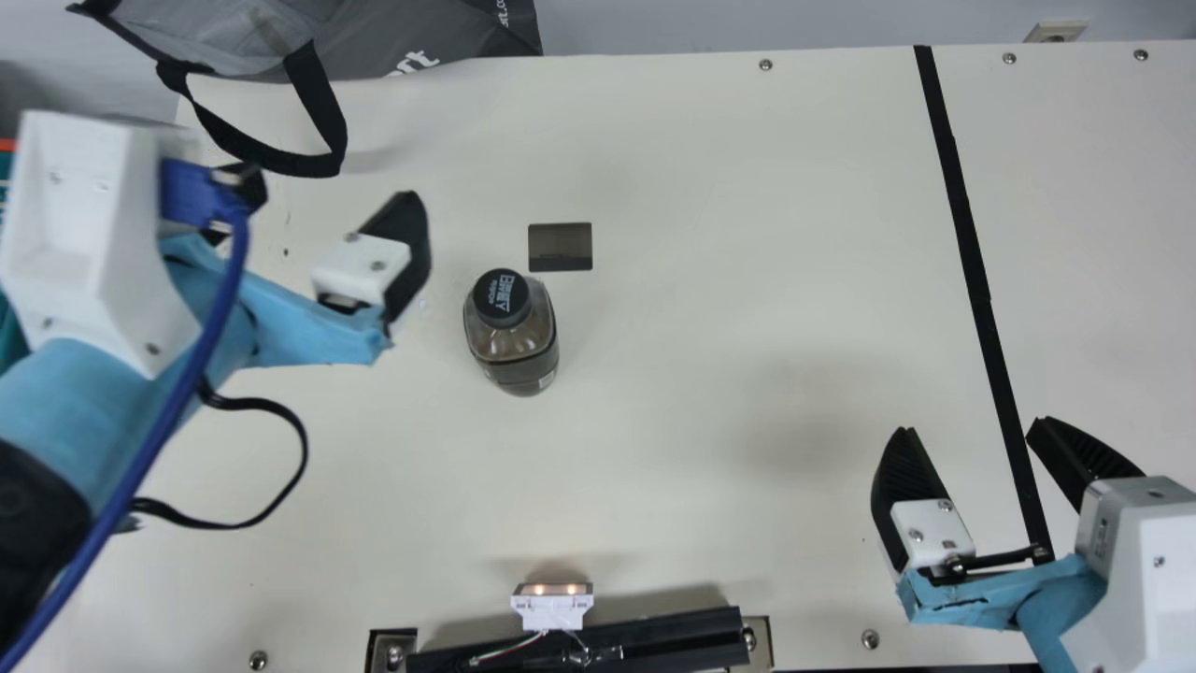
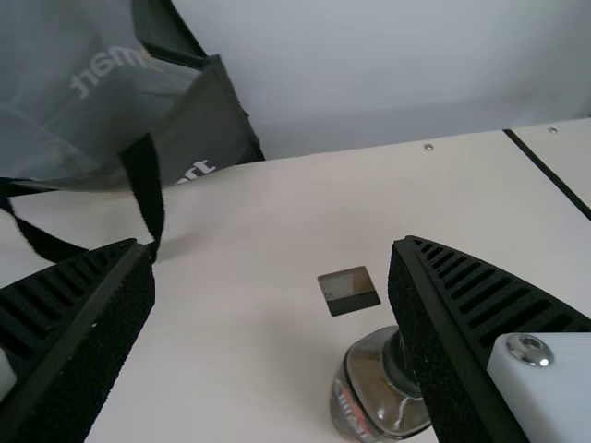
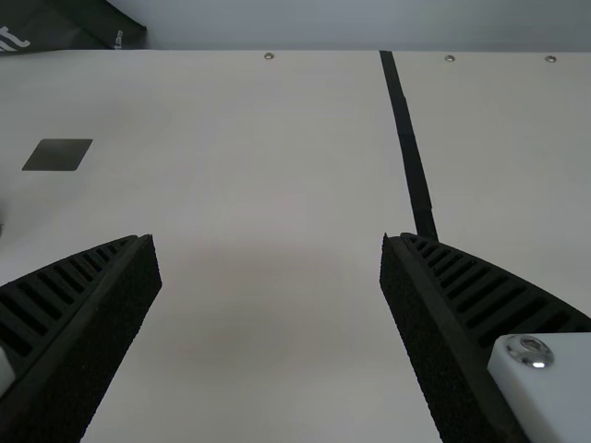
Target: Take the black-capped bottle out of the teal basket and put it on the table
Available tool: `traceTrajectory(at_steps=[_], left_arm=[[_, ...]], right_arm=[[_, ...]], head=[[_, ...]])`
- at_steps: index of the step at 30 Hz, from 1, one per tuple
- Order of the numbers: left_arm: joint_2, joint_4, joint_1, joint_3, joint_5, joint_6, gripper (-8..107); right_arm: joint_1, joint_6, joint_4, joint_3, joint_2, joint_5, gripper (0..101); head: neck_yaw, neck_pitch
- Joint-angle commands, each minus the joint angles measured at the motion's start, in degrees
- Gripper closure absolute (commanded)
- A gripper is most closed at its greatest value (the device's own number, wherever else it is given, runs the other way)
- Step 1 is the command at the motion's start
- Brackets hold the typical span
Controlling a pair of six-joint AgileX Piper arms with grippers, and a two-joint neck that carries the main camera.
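Cream table (image 1: pixel 710 234), black tape strip (image 1: pixel 976 271) running across its right part from the far edge. Grey fabric bag with black straps (image 1: pixel 420 37) sat at the far left corner. My left gripper (image 2: pixel 271 245) was over the left part, near the bottle, black ribbed fingers wide apart, holding nothing. My right gripper (image 1: pixel 972 425) was by the near edge towards the right, fingers also apart and empty. A bit of teal (image 1: pixel 11 341) showed at the left edge, probably the basket. Clear bottle with a black cap and dark contents (image 1: pixel 511 336) stood upright on the table, left of centre, well in from the edges. Flat dark rectangle (image 1: pixel 560 247) lay just beyond it, towards the far edge. Out of basket, on table: both looked done. Only backing my left arm off seemed left; a finger could have clipped the bottle.
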Motion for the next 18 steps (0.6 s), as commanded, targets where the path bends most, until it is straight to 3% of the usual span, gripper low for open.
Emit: traceTrajectory(at_steps=[1, 18], left_arm=[[-1.3, -0.5, 1.5, 0.4, -0.1, 0.9, -8], [-11.5, -8.9, 16.2, 5.5, -2.0, 12.9, -8]], right_arm=[[0.0, 0.0, 0.0, 0.0, 0.0, 0.0, 10], [0.0, 0.0, 0.0, 0.0, 0.0, 0.0, 10]], head=[[0.5, -0.5], [0.5, -0.5]])
